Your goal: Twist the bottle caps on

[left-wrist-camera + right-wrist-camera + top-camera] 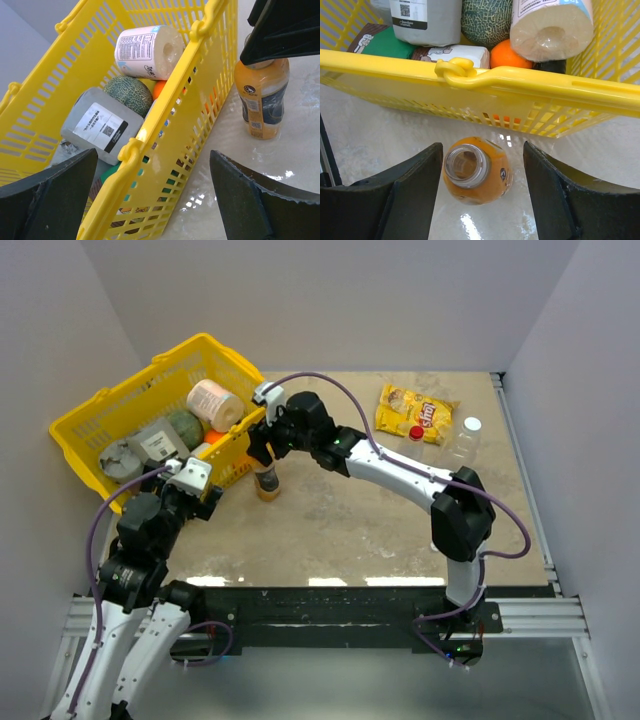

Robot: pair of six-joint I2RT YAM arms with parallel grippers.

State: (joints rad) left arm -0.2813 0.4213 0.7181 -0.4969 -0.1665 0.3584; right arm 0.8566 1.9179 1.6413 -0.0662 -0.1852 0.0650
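Bottle caps: a red cap (416, 432) and a white cap (472, 424), small round discs at the far right of the table (340, 525), just beside a yellow snack bag (413, 410). Each appears to sit on a clear bottle (462, 448) whose body is hard to make out; only these two caps show. Right gripper (482, 150): jaws apart, flanking the open neck of an upright orange juice bottle (477, 177) beside the yellow basket (545, 85). Left gripper (154, 155): jaws wide apart, holding nothing, over the basket rim.
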